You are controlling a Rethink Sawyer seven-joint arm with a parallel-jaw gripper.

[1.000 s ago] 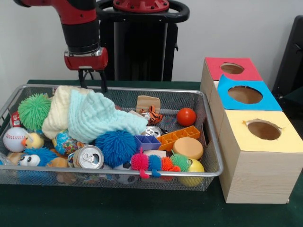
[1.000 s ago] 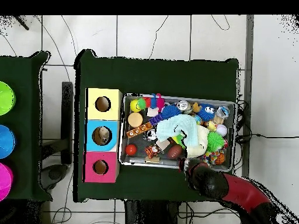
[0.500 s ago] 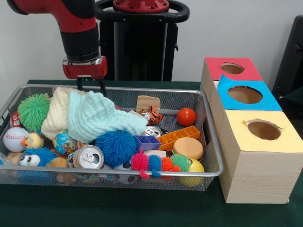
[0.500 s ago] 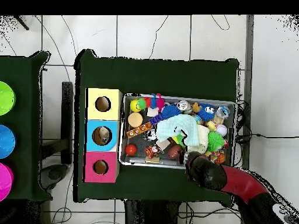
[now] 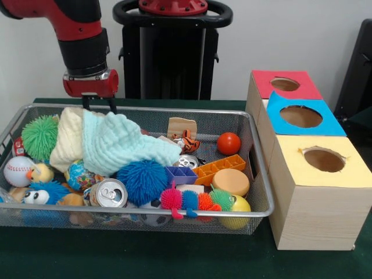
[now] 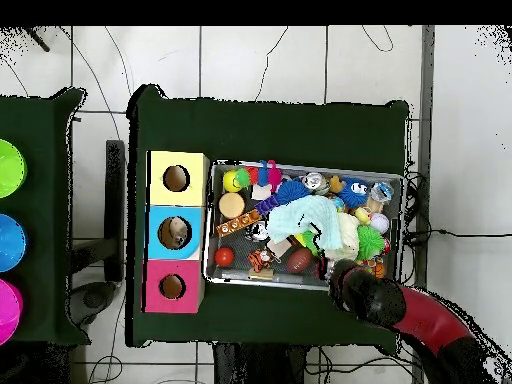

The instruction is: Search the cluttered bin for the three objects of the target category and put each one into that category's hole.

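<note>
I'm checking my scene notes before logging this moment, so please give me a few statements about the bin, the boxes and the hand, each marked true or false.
1. The hand hangs over the far rim of the wire bin, holding nothing. True.
2. The mint cloth lies on top of other toys in the bin. True.
3. The red ball sits inside the yellow box. False: it lies in the bin, near its far right corner in the front view.
4. The soda can stands upright on the table. False: it lies on its side in the bin, beside the blue spiky ball.
5. The blue box stands between the red box and the yellow box. True.
</note>
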